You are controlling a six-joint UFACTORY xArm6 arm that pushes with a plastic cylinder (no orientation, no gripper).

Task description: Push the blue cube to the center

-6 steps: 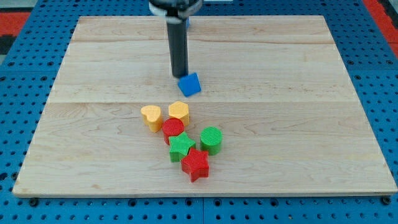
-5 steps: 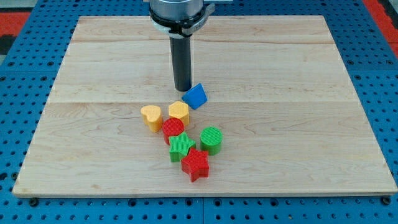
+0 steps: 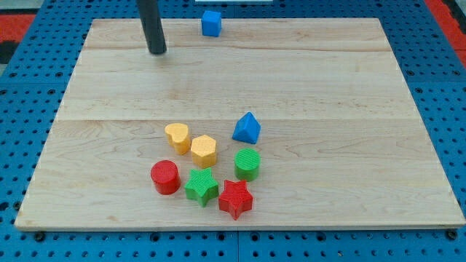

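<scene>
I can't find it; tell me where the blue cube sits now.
The blue cube sits at the board's top edge, slightly left of middle, right of my tip, far from the cluster.

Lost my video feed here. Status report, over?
My tip upper left, clear of all blocks. Blue cube at the top edge, off centre. Blue pyramid-like block sits near centre.

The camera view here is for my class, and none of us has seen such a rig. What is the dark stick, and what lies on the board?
One camera looks down at a wooden board. The dark stick is a robot arm's rod; my tip slides along the board and pushes blocks. It holds nothing and touches no block now.

At the view's top lies a blue cube, right of my tip. Lower down cluster another blue block, two yellow blocks, a red cylinder, a green star, a red star and a green cylinder.
</scene>
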